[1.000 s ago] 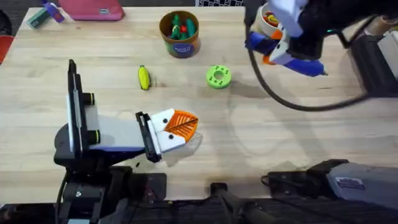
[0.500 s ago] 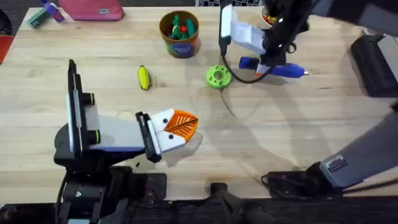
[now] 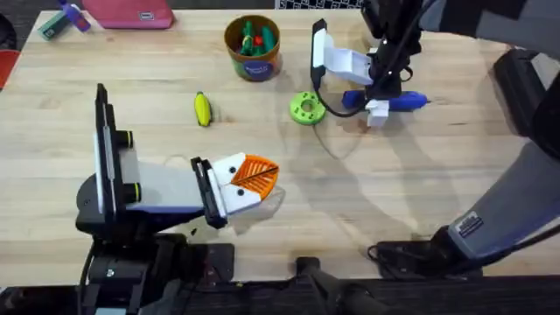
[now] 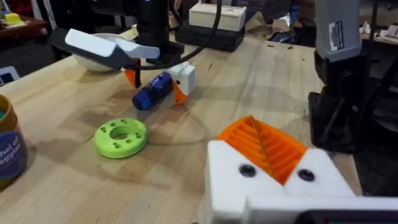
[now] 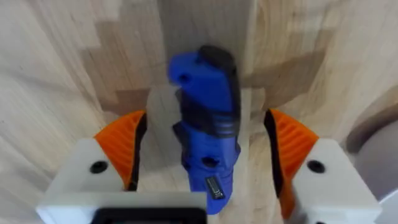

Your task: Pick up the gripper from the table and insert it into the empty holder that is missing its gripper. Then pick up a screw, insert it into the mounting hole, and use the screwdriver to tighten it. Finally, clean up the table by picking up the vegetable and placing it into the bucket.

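The blue screwdriver (image 3: 389,101) is at table level at the back right, its tip pointing right. My right gripper (image 3: 378,103) straddles it from above. In the right wrist view the orange pads (image 5: 121,146) stand clear of the screwdriver (image 5: 205,143) on both sides, so the gripper is open. My left gripper (image 3: 249,179) rests near the front left, its orange ribbed pads (image 4: 264,146) pressed together between white mounts (image 4: 311,180) with dark dots. The yellow vegetable (image 3: 202,109) lies left of centre. The brown bucket (image 3: 252,48) stands at the back. Screws are out of view.
A green disc with holes (image 3: 306,108) lies just left of the right gripper, and a black cable (image 3: 319,144) hangs from the gripper beside it. Pink and blue items (image 3: 131,13) lie at the back left. A white bowl (image 4: 93,59) sits behind the right gripper.
The right arm has come down from high under the camera to the table, with the screwdriver moving left along with it. The left arm has not moved.
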`<state>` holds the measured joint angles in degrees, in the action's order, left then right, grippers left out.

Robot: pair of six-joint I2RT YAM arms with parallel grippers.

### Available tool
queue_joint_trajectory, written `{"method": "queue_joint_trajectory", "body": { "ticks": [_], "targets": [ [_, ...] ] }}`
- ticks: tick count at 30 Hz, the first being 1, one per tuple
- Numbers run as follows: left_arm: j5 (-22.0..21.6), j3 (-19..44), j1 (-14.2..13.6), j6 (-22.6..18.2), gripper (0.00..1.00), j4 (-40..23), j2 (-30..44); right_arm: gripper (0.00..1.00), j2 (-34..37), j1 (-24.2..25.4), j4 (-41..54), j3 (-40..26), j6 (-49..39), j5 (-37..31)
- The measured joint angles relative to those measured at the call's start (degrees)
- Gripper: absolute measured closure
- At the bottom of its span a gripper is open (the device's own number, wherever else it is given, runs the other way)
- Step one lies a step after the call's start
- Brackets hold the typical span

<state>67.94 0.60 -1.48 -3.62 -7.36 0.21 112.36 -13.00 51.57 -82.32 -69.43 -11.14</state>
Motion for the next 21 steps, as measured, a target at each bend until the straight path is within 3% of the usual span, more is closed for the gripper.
{"method": "queue_joint_trajectory", "body": {
  "ticks": [6,7,10,12,13,21],
  "targets": [
    [0.0,0.0,0.0,0.0,0.99,0.0,0.0,0.009,-1.6,0.0,0.0,0.0,6.8,0.0],
    [0.0,0.0,0.0,-0.2,0.926,0.0,0.0,0.01,-2.6,-0.1,0.0,0.0,7.5,0.0],
    [0.0,0.0,0.0,-0.1,0.424,0.0,0.0,0.009,-7.4,-0.6,0.1,0.0,9.2,0.5],
    [0.0,0.0,0.0,-0.1,0.13,0.0,0.0,0.009,-11.5,-1.4,0.2,0.0,10.3,0.7],
    [0.0,0.0,0.0,0.0,0.04,0.0,0.0,0.009,-13.4,-1.9,0.2,0.0,11.0,0.8],
    [-0.1,0.0,0.0,0.0,0.015,0.1,0.0,0.009,-26.4,-7.4,0.4,0.0,17.7,2.6]
  ]
}}
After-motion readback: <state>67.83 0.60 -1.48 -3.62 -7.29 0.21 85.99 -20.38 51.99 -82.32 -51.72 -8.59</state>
